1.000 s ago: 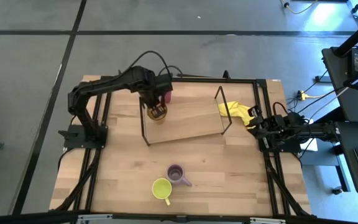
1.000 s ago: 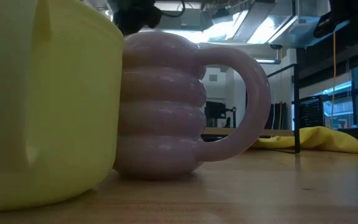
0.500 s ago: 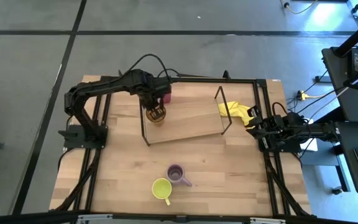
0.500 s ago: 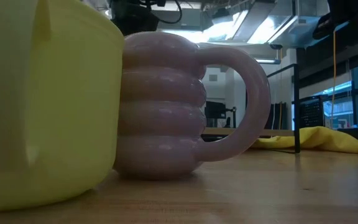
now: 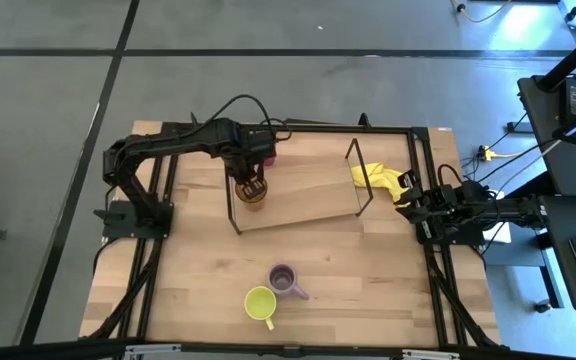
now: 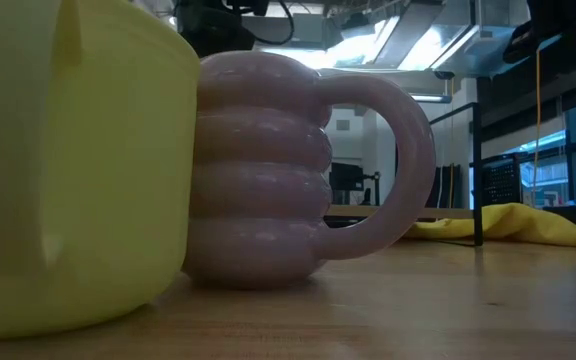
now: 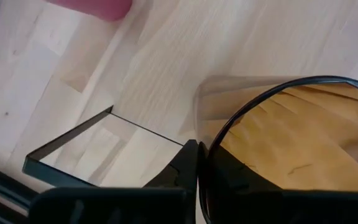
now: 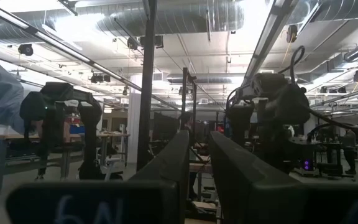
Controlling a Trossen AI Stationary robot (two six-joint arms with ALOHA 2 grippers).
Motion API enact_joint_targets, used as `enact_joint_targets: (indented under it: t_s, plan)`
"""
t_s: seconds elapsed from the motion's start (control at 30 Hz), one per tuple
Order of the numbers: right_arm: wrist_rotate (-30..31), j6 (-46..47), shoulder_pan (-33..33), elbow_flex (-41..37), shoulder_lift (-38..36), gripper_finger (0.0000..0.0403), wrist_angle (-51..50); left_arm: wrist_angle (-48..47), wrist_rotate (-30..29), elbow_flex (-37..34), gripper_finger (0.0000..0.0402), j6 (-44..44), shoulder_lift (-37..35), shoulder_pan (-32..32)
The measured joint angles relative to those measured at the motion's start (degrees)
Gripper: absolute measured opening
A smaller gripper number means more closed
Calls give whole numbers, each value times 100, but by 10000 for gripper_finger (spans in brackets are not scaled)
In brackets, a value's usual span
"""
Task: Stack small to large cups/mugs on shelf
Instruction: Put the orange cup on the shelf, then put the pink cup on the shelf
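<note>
The amber tumbler [image 5: 253, 191] stands at the left end of the shelf [image 5: 303, 200], a light board with black wire frames. My left gripper [image 5: 251, 181] is over it from above and shut on it. The red cup [image 5: 267, 157] is just beyond, at the shelf's far left corner, and its edge also shows in the left wrist view [image 7: 98, 7]. The pale purple mug [image 5: 284, 280] and the yellow-green mug [image 5: 260, 303] stand side by side on the table near its front edge. They fill the low view [image 6: 268, 170] [image 6: 68, 170]. My right gripper [image 5: 415, 208] waits, part open, at the table's right edge. My left gripper holds the amber tumbler by its rim [image 7: 211, 146], coming from above and pointing down. One finger [image 7: 190, 167] is outside the wall and the other seems to be inside. The tumbler is upright. I cannot tell whether its base rests on the board.
A yellow cloth [image 5: 380, 178] lies on the table past the shelf's right wire frame [image 5: 360, 180], close to the right arm. Black rails run along the table's left and right sides. Bare wood lies between the shelf and the two mugs.
My left arm has drawn its wrist a little toward the table's near side. Its gripper has stayed on the tumbler, which has shifted slightly toward the near edge at the shelf's left end. The mugs, the cloth and the right arm have kept still.
</note>
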Motion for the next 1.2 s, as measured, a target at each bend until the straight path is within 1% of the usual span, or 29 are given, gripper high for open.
enact_joint_targets:
  t_s: [0.17,0.43,0.57,0.77,0.83,0.93,1.0,1.1,1.2]
  plan:
    - [-1,0,0,1,0,67,1,-11,-83,0,13,-15,0,2]
    - [-1,0,0,1,0,67,1,-154,-151,-4,53,-107,-115,4]
    - [2,0,0,-1,-3,67,-4,-150,-150,-2,61,-239,-348,2]
    - [1,0,2,1,-4,67,-57,-124,-307,-2,60,-363,-776,25]
    - [1,0,2,1,-4,67,-58,47,-317,2,62,-334,-907,45]
    - [1,0,2,-1,-4,67,-58,445,-262,190,64,-56,-933,300]
    - [1,0,0,-1,-4,67,-58,629,-165,437,64,162,-763,646]
    - [1,0,2,0,-4,67,-58,696,-73,842,61,710,-218,1247]
    - [1,0,2,0,-3,67,-58,532,82,1230,63,962,366,1801]
